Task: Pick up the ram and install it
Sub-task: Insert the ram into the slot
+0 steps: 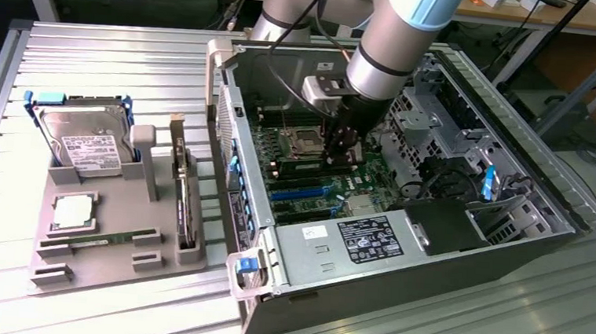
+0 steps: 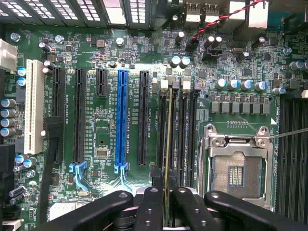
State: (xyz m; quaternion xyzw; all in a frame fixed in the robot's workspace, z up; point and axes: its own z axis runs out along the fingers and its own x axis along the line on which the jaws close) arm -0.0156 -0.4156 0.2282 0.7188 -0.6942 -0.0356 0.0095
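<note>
The hand looks matt black, the table ribbed bare metal.

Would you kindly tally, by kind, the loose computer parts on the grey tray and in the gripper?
Silver hard drive in a blue frame: 1
Square silver processor chip: 1
Long dark expansion card: 1
Ram sticks: 2, the thin green ram stick on the grey tray and the edge-on ram stick in the gripper
Total: 5

The gripper pinches the ram edge-on, the stick lined up along a memory slot on the motherboard, between the blue slot and the processor socket.
</note>
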